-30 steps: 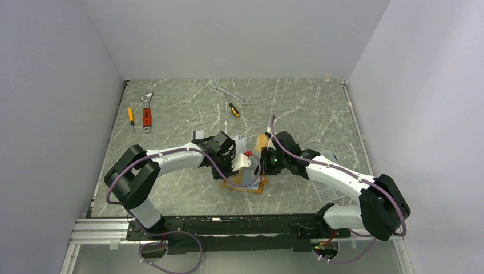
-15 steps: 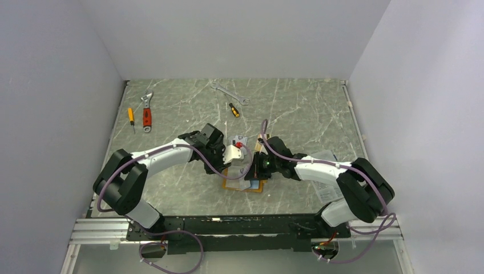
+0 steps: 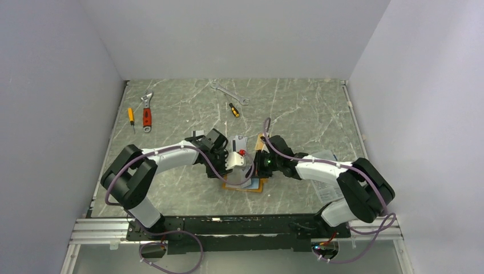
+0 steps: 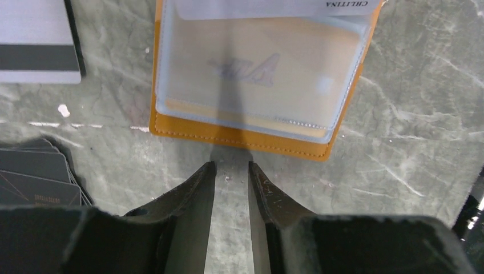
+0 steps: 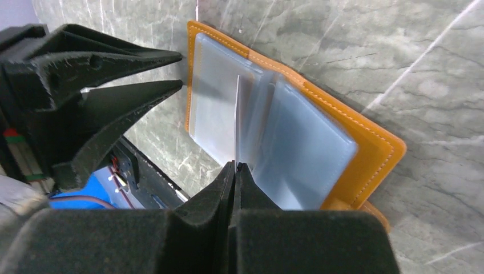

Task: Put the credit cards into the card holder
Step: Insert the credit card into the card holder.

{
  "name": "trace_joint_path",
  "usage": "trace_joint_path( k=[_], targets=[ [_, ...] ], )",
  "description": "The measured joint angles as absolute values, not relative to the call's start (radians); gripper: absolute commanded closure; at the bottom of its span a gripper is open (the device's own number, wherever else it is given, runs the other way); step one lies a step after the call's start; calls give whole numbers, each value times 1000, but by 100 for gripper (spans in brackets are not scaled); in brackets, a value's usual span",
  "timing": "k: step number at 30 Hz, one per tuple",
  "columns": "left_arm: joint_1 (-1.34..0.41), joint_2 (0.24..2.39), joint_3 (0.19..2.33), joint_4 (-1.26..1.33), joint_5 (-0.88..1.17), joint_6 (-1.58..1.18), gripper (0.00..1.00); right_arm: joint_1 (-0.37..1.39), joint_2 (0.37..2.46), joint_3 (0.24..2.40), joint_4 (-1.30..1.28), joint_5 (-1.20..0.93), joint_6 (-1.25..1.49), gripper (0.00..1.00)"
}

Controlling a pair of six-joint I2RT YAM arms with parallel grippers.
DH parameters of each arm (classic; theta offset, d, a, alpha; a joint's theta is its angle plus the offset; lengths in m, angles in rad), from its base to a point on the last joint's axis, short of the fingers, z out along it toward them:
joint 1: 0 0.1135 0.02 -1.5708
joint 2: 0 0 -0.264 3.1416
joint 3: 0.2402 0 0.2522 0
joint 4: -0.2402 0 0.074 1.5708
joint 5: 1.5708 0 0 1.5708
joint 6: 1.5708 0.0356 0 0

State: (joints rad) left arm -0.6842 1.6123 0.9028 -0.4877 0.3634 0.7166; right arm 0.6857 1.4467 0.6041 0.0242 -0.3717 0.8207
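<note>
Just in from the table's (image 3: 308, 114) near edge, the card holder (image 3: 251, 188) lies open and flat, long axis roughly left to right, mostly hidden under both wrists. The left gripper (image 4: 231, 165) hovers at one orange edge, jaws narrowly apart and empty. The right gripper (image 5: 235, 165) is closed, its tips meeting a thin clear leaf (image 5: 237, 114) standing on edge — pinched or only touching, I can't tell. Beside the holder, a silver-grey card (image 4: 37, 43) and a dark stack (image 4: 34, 177) are cut off. Far back lies a wrench (image 3: 230, 94).
</note>
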Motion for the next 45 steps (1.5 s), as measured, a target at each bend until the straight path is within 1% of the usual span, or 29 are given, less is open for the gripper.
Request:
trace_joint_path(
  k=[6,11,17,25,35,39,45],
  targets=[
    [-757,1623,903,-472,271,696,67,656,1415,591,6,-367,822,100],
    [-809,1631,911,-452,236,678,68,643,1414,574,0,-366,823,100],
    [-834,1666,953,-474,234,660,69,614,1409,562,-6,-366,822,100],
    [-869,1701,1002,-518,229,634,69,587,1349,517,-27,-362,822,100],
    [-881,1702,1008,-529,264,620,68,583,1304,480,-24,-355,841,100],
    [-894,1681,986,-543,310,617,69,583,1299,463,18,-347,864,100],
    [-903,1679,982,-547,316,620,69,583,1275,406,99,-333,923,100]
  ],
)
